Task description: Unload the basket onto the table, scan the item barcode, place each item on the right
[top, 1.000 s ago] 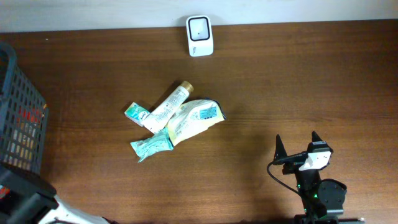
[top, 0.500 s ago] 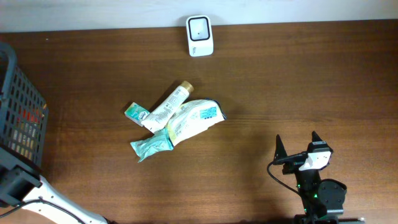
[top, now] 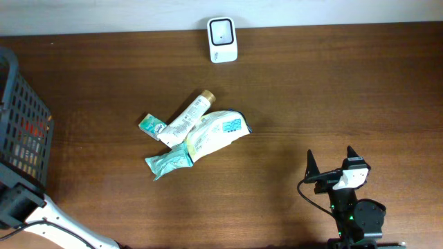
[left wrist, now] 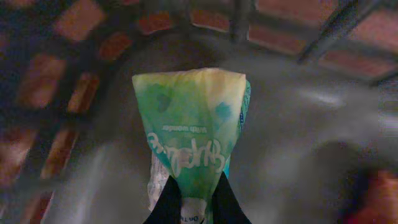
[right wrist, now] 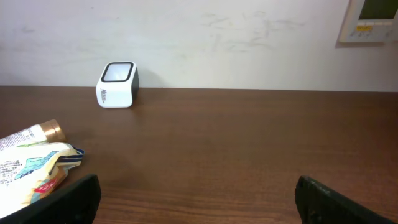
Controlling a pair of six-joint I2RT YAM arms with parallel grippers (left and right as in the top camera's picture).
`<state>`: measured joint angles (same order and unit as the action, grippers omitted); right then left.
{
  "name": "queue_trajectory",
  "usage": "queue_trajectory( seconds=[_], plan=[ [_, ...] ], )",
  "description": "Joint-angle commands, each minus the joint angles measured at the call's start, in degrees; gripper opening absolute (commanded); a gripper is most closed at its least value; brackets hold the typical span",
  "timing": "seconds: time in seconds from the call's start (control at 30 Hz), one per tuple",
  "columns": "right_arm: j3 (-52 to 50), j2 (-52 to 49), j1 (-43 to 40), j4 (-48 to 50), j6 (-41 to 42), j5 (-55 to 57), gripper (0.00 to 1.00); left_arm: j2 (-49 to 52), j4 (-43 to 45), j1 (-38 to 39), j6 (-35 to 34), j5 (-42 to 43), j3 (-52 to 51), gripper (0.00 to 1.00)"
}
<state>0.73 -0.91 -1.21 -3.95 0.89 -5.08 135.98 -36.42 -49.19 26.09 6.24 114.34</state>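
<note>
At the far left, inside the basket (top: 24,117), we see the left gripper (left wrist: 196,186) clenched on a blurred green packet (left wrist: 193,118); overhead its arm (top: 21,207) is cut off and has shifted toward the edge. Further right, the right gripper (top: 331,164) stands released.
</note>
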Motion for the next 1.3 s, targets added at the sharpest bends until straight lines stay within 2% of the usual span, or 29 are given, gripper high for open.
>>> queue_trajectory(
  seconds=[0.0, 0.07, 0.17, 0.23, 0.3, 0.33, 0.4, 0.5, 0.53, 0.6, 0.67, 0.7, 0.73, 0.77, 0.83, 0.97, 1.03, 1.07, 1.17, 1.27],
  plan=[
    [-0.4, 0.4, -0.3, -0.1, 0.0, -0.3, 0.99, -16.2, -0.4, -0.1, -19.8, 2.3, -0.2, 0.0],
    [-0.4, 0.4, -0.3, -0.2, 0.0, -0.3, 0.99, -23.9, -0.9, 0.0, -23.8, 10.0, -0.2, 0.0],
    [-0.4, 0.4, -0.3, -0.2, 0.0, -0.3, 0.99, -37.0, -3.5, 1.5, -25.5, 29.9, -0.2, 0.0],
    [-0.4, 0.4, -0.3, -0.2, 0.0, -0.3, 0.99, -42.7, -12.8, 5.3, -25.4, 34.9, -0.2, 0.0],
    [-0.4, 0.4, -0.3, -0.2, 0.0, -0.3, 0.99, -43.8, -22.3, 11.6, -23.4, 34.9, -0.2, 0.0],
    [-0.4, 0.4, -0.3, -0.1, 0.0, -0.3, 0.99, -43.5, -27.7, 16.9, -19.9, 34.3, -0.7, 0.0],
    [-0.4, 0.4, -0.3, -0.2, 0.0, -0.3, 0.99, -42.4, -34.2, 29.9, -17.3, 26.7, -5.4, 0.0],
    [-0.4, 0.4, -0.3, -0.2, 0.0, -0.3, 0.99, -40.2, -32.3, 42.2, -17.4, 20.2, -14.4, 0.0],
    [-0.4, 0.4, -0.3, -0.1, 0.0, -0.3, 0.99, -38.1, -28.3, 48.0, -17.4, 17.9, -20.5, 0.0],
    [-0.4, 0.4, -0.3, -0.1, 0.0, -0.3, 0.99, -35.4, -22.8, 52.8, -17.4, 17.7, -26.4, 0.0],
    [-0.4, 0.4, -0.3, -0.2, 0.0, -0.3, 0.99, -32.0, -18.2, 56.1, -17.8, 17.2, -30.3, 0.08],
    [-0.4, 0.4, -0.3, -0.2, 0.0, -0.3, 0.99, -30.5, -17.8, 56.8, -17.9, 16.8, -30.5, 0.2],
    [-0.4, 0.4, -0.3, -0.2, 0.0, -0.3, 0.99, -29.8, -17.8, 56.9, -17.8, 16.8, -30.5, 0.72],
    [-0.4, 0.4, -0.3, -0.2, 0.0, -0.3, 0.99, -29.8, -17.8, 56.9, -17.8, 16.4, -30.4, 0.99],
    [-0.4, 0.4, -0.3, -0.2, 0.0, -0.3, 0.99, -31.2, -19.4, 55.9, -17.8, 15.3, -27.2, 0.99],
    [-0.4, 0.4, -0.3, -0.2, 0.0, -0.3, 0.99, -37.9, -28.8, 48.9, -17.8, 9.3, -10.2, 0.99],
    [-0.4, 0.4, -0.3, -0.1, 0.0, -0.3, 0.99, -42.3, -32.1, 40.5, -17.9, 1.5, -0.3, 0.99],
    [-0.4, 0.4, -0.3, -0.2, 0.0, -0.3, 0.99, -43.9, -32.3, 36.4, -19.7, -0.5, 1.2, 0.99],
    [-0.4, 0.4, -0.3, -0.2, 0.0, -0.3, 0.99, -46.9, -32.9, 20.4, -30.3, -6.5, 1.4, 0.99],
    [-0.4, 0.4, -0.3, -0.2, 0.0, -0.3, 0.99, -46.6, -32.5, 9.0, -32.9, -6.7, -1.0, 0.99]
  ],
)
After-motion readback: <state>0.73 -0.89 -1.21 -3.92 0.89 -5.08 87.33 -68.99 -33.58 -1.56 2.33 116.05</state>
